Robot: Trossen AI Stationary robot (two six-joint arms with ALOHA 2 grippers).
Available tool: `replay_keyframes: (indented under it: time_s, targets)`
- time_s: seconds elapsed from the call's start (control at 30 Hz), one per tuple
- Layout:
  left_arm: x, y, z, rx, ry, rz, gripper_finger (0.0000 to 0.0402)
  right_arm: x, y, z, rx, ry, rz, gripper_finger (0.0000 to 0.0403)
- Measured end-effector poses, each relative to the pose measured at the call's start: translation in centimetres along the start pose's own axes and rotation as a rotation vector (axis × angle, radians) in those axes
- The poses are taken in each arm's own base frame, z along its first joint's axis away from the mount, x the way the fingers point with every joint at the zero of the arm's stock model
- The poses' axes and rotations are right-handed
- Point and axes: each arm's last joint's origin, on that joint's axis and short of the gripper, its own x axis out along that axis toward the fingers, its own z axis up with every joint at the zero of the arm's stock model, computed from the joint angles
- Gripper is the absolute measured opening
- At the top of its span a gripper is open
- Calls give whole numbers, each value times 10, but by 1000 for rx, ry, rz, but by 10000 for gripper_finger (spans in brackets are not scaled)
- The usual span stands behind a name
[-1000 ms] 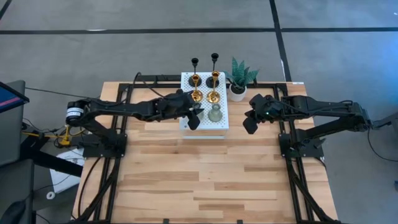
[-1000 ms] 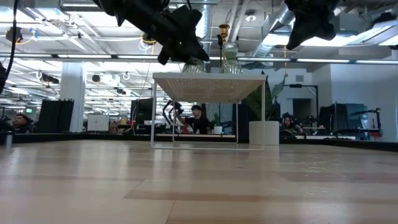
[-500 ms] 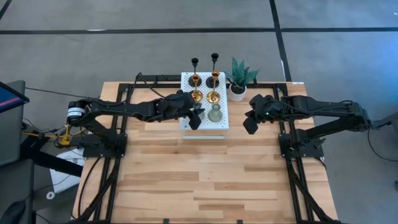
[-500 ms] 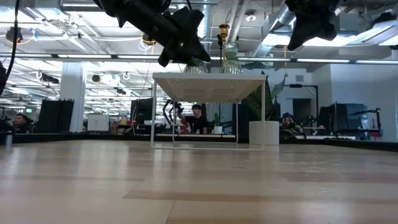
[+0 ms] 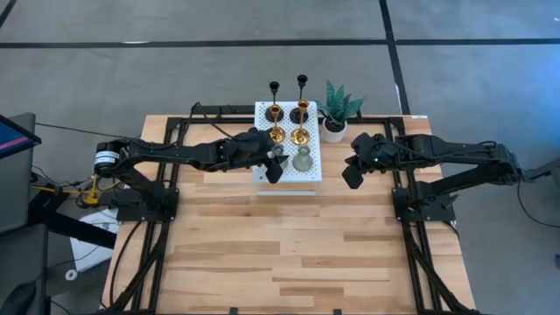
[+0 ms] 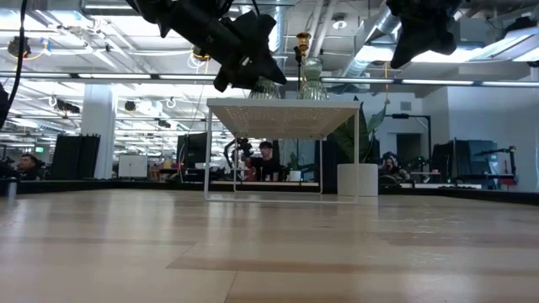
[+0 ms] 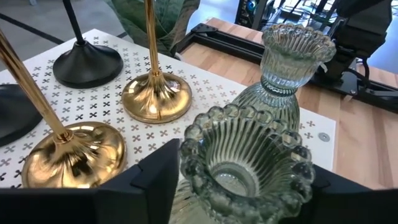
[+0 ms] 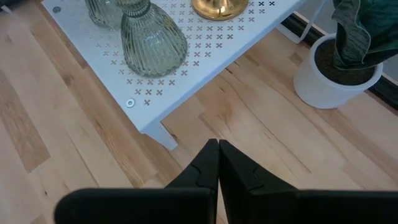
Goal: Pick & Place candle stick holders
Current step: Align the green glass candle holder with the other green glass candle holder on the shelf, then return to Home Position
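Note:
A white perforated stand (image 5: 293, 178) at the table's far middle carries all the holders. Two slim black ones (image 5: 274, 87) stand at its far edge. Two gold ones (image 7: 155, 93) stand in front of them, and two pale-green glass ones are nearest. My left gripper (image 5: 276, 163) is over the stand's left near corner, open around the left glass holder (image 7: 249, 155). The other glass holder (image 7: 283, 68) stands free beside it on its base. My right gripper (image 5: 350, 175) hangs shut and empty to the right of the stand, above the table. My left gripper has the left glass holder's beaded top cup (image 7: 186, 155) between its two fingers, one finger on each side of the rim. The fingers come from the table's left, slanting down. The holder stands upright, and its flared base (image 6: 265, 88) is at the stand's top.
A small green plant in a white pot (image 5: 335, 122) stands on the table by the stand's far right corner. The stand is raised on thin legs (image 6: 206, 151). Bare wooden tabletop (image 5: 289, 245) fills the near half. People and desks show in the room behind.

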Motion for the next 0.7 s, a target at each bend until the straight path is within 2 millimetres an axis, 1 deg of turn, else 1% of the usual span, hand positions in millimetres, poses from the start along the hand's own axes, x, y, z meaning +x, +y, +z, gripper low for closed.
replay_keyframes:
  time_s: [0.17,0.3,0.53,0.7]
  targets:
    - [0,0,-1,2,5,1,240,0,-1,-2,-7,18,-9,0]
    - [-7,1,2,5,9,0,257,0,-1,-2,-9,22,-11,0]
    - [-31,3,13,3,-9,-10,259,0,-1,-2,-35,22,-11,0]
    - [-53,-2,13,27,42,-43,249,0,-1,-2,-52,21,-10,0]
